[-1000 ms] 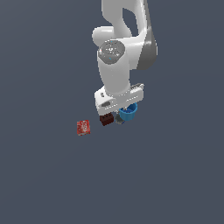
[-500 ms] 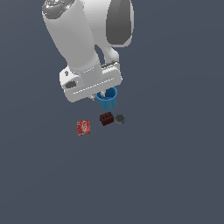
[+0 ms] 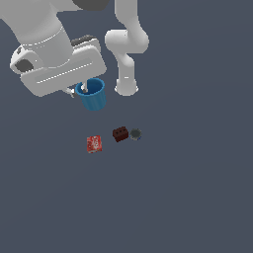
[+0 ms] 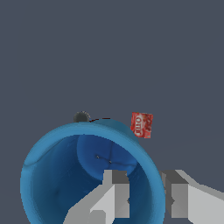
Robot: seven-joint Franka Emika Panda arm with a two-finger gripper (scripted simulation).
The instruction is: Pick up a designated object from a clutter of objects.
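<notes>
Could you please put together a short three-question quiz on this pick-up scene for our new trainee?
1. True or false: the blue cup rests on the floor among the other items.
2. How does the claw grip the cup: A) both fingers outside it, B) one finger inside and one outside the wall, C) from beneath?
3. Which item lies between the red patterned box and the grey disc in the exterior view?

Key: 1. False, it is held up in the claw. 2. B. 3. The dark red-brown block.
</notes>
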